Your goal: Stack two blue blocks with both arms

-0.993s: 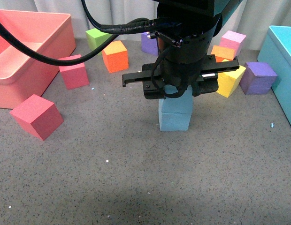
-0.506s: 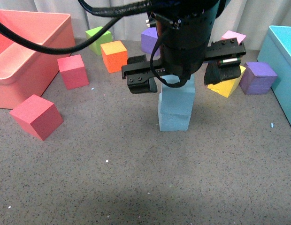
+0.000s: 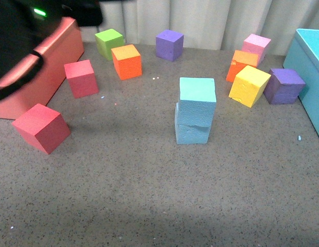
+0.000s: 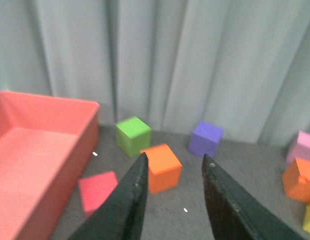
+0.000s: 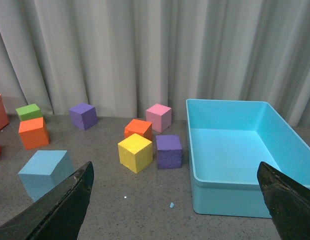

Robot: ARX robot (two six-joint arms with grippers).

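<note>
Sky-blue foam makes up the two task cubes, and they stand stacked in the middle of the grey speckled tabletop (image 3: 149,206): the upper light-blue foam cube (image 3: 197,99) sits on the lower light-blue foam cube (image 3: 192,131), shifted a little toward the right so its edge overhangs. No gripper touches either one.

In the front view the left arm (image 3: 20,46) is only a dark blur at the upper left corner, in front of the coral-pink plastic bin (image 3: 56,67). From its wrist camera the left gripper (image 4: 172,200) shows two black fingers (image 4: 127,205) with a gap between them and nothing held. The right gripper (image 5: 175,200) has its black fingers (image 5: 65,202) spread wide, with nothing between them; it appears to hang above the table, though the height is hard to judge.

Around the stack lie other foam cubes: an orange cube (image 3: 126,61) and a green cube (image 3: 109,42) behind and to the left, a purple cube (image 3: 169,45) behind, a yellow cube (image 3: 249,85) to the right, and two red cubes (image 3: 41,127) on the left. The turquoise plastic bin (image 3: 308,67) stands at the right edge.
</note>
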